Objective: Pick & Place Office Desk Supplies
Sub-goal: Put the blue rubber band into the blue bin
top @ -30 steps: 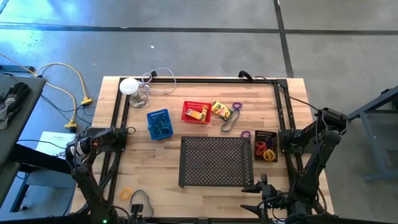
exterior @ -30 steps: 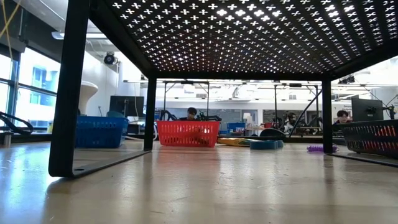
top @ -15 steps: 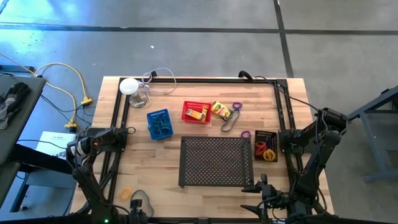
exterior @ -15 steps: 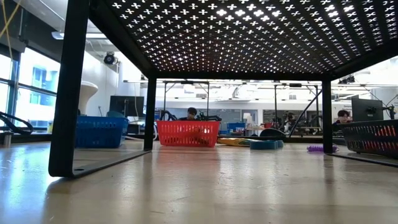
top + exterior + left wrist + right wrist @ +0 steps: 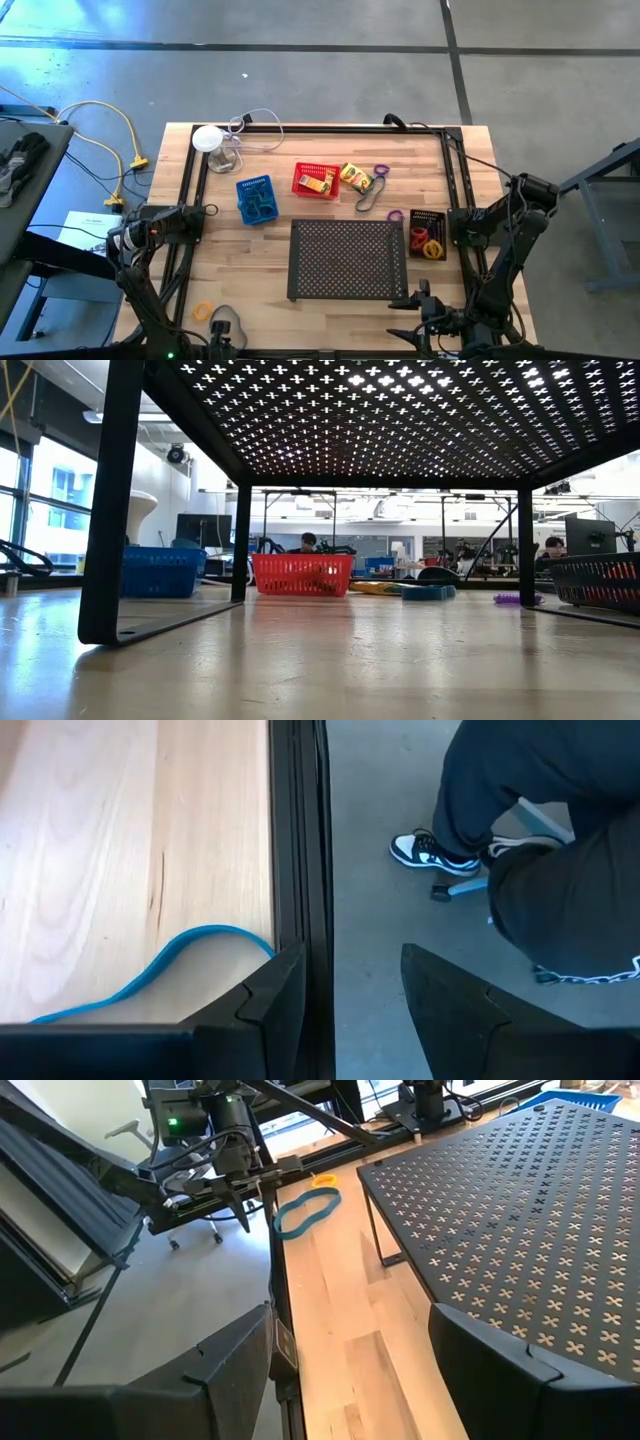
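Note:
A blue basket (image 5: 254, 198), a red basket (image 5: 316, 181) with a yellow crayon box in it, and a second crayon box (image 5: 356, 178) sit at mid-table. A black basket (image 5: 427, 233) at the right holds red, orange and yellow bands. Purple bands (image 5: 381, 171) and a dark band (image 5: 368, 195) lie loose beside them. My left gripper (image 5: 350, 1000) hangs open over the near left edge, next to a blue band (image 5: 305, 1210) and an orange band (image 5: 203, 311). My right gripper (image 5: 350, 1380) stands open near the front right, touching nothing.
A large black perforated tray (image 5: 347, 258) stands on legs at the table's middle front. A black frame (image 5: 190, 190) runs round the table edges. A white disc with a clear cable (image 5: 207, 137) sits at the far left. A person's legs and shoe (image 5: 430, 855) show beyond the near edge.

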